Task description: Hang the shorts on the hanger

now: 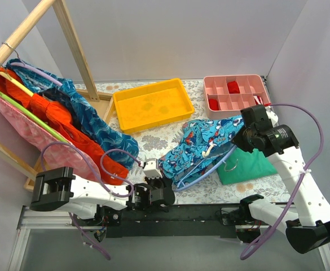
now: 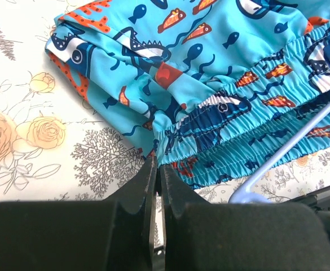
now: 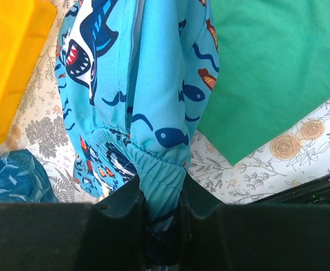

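— Where are the shorts lying?
— Nearer than the yellow tray and to its right, bunched up. The right gripper is clamping their waistband. The left gripper is pressing its jaws together at their edge; whether it is pinching cloth is hard to make out.
— The hanger?
— Partly running over them.
— Containers?
— The pink box, right of the tray, is holding red pieces.
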`<state>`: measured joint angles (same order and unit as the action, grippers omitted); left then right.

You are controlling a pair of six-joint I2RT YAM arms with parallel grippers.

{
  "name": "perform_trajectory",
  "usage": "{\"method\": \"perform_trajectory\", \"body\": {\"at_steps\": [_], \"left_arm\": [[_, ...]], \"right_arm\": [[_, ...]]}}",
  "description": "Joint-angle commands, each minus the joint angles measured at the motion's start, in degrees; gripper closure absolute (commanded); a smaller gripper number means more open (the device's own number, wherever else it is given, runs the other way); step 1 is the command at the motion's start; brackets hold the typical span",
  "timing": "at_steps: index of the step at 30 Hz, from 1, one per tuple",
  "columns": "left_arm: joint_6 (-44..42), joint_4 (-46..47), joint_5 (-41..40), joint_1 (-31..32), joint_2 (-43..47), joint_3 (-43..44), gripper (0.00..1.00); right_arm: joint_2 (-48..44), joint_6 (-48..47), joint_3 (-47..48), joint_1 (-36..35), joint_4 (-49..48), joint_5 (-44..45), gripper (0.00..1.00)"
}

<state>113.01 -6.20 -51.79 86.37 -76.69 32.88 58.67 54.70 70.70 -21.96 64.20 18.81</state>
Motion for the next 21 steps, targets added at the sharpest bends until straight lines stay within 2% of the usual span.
{"method": "perform_trajectory", "body": {"at_steps": [1,3,10,21], "left_arm": [[13.6,-12.9,-5.3,1.5,2.4,0.2,1.00],[16.2,-16.5,-5.4,1.9,3.2,0.1,1.00],[21.4,-20.2,-4.1,2.6,3.7,-1.8,1.00],[20.5,-23.1,-4.7,5.2,7.2,-0.5,1.00]], "right_arm": [[0.2,2.2,4.1,3.6,-3.3,6.1,0.99],[0.5,1.7,4.4,5.4,-3.8,6.1,0.99],[2.7,0.2,8.0,10.5,-4.9,1.1,0.99],[3.0,-0.1,5.7,12.7,-6.5,3.2,0.99]]}}
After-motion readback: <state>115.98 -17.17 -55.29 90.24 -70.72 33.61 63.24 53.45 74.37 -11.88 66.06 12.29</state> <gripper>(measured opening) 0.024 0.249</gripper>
